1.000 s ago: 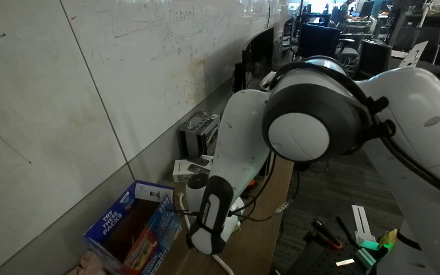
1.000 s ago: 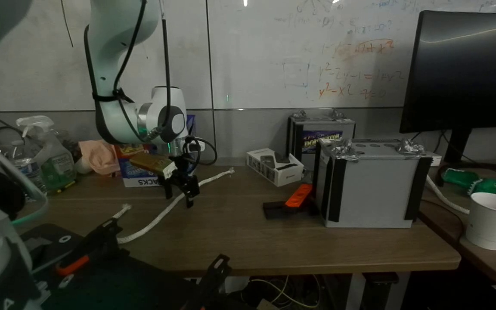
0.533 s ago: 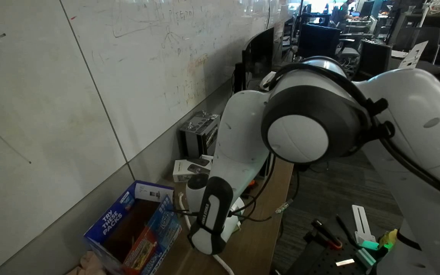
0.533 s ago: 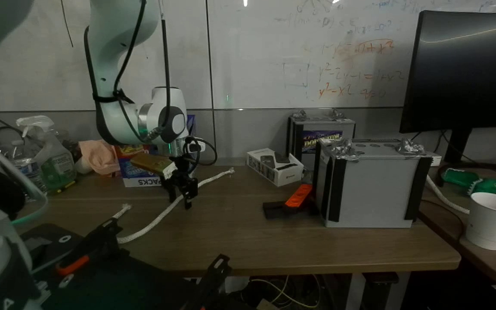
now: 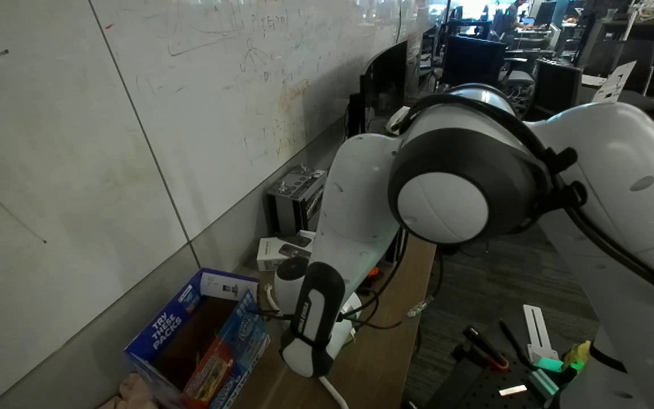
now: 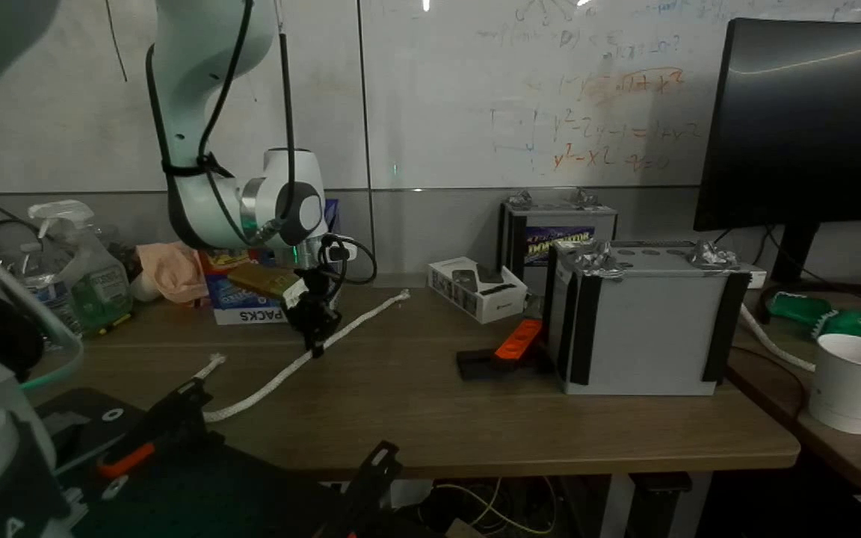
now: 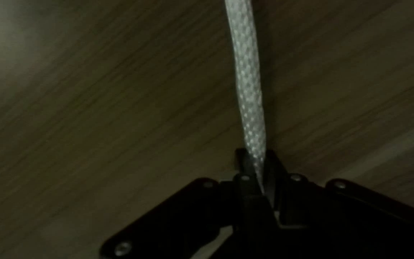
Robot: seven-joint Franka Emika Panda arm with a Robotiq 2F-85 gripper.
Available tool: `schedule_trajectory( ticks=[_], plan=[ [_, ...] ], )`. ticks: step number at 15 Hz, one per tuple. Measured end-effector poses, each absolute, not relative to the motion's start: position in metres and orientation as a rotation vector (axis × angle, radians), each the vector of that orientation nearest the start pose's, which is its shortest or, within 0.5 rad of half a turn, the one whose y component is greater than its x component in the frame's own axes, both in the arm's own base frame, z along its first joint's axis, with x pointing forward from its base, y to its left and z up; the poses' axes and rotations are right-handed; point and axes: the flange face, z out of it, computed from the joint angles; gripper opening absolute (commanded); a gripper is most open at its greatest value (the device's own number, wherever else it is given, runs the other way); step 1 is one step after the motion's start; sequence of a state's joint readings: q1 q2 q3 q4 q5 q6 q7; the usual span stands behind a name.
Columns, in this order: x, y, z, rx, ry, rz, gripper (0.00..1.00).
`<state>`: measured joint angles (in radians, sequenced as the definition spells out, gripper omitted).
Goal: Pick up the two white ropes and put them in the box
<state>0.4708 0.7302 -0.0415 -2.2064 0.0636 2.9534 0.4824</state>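
A long white rope (image 6: pixel 270 387) lies across the wooden table. My gripper (image 7: pixel 257 158) is shut on its middle stretch, the rope (image 7: pixel 248 75) pinched thin between the dark fingers. In an exterior view the gripper (image 6: pixel 316 351) points down at the tabletop; the arm hides it in the other picture, where rope parts (image 5: pixel 334 393) show on either side of the wrist. A white rope end (image 6: pixel 213 366) pokes out by a black clamp; I cannot tell whether it belongs to the held rope. More white rope (image 6: pixel 770 344) runs behind a grey case. The open-topped blue and red box (image 5: pixel 162 329) stands by the wall.
A small white carton (image 6: pixel 479 291), an orange tool (image 6: pixel 518 340) and grey cases (image 6: pixel 647 329) stand on the table. Behind are a spray bottle (image 6: pixel 94 276) and a peach cloth (image 6: pixel 174 273). A paper cup (image 6: pixel 855 385) is near the monitor (image 6: pixel 812 127). Cables hang around the wrist.
The fingers stood apart around the rope and have come together on it. The rope has shifted slightly at the grip; the arm has barely moved.
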Motion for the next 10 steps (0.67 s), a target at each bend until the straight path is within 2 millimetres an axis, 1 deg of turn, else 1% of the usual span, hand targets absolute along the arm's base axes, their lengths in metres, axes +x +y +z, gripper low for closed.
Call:
schedule_trajectory(
  ticks=[1,3,5,7,10],
  plan=[
    [0.477,0.210,0.049,-3.142,0.168,-0.034,0.12],
    [0.479,0.207,0.051,-3.140,0.177,-0.030,0.13],
    [0.483,0.205,0.064,-3.130,0.183,-0.031,0.13],
    [0.488,0.202,0.092,-3.115,0.195,-0.065,0.12],
    [0.490,0.200,0.152,-3.092,0.200,-0.118,0.13]
  ],
)
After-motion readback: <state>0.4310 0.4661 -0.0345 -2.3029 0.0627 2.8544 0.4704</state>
